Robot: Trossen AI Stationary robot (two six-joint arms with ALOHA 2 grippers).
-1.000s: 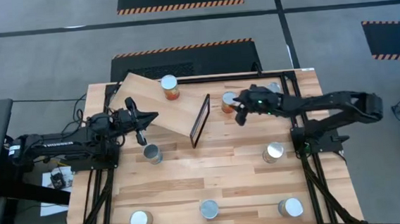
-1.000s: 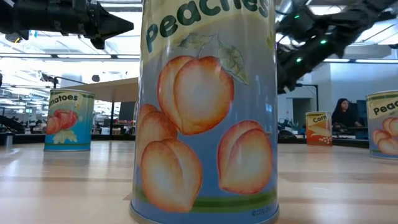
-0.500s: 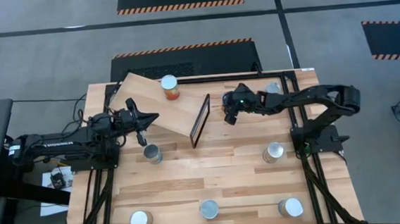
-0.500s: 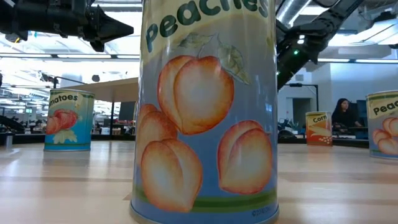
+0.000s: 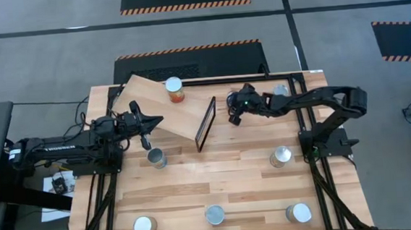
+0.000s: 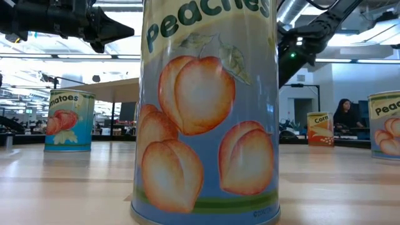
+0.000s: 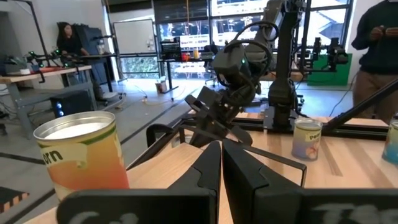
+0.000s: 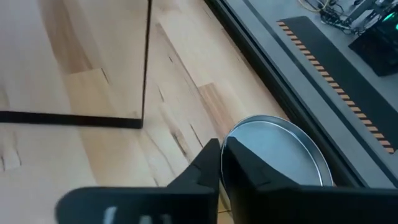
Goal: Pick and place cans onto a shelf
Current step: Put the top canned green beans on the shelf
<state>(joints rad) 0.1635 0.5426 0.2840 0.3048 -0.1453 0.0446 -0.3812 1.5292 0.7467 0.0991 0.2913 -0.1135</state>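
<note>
The right gripper (image 5: pixel 234 111) sits over a can just at 3 o'clock of the shelf's black frame (image 5: pixel 205 124); its wrist view shows dark fingers (image 8: pixel 214 163) drawn narrow above that can's silver lid (image 8: pixel 277 149), and I cannot tell if they grip it. The shelf (image 5: pixel 163 107), a pale plywood board set aslant, carries an orange corn can (image 5: pixel 175 89) toward its 12 o'clock edge. The left gripper (image 5: pixel 147 124) waits at the shelf's 9 o'clock side, fingers (image 7: pixel 205 165) pressed together. A blue peaches can (image 6: pixel 206 109) stands closest to the low camera.
</note>
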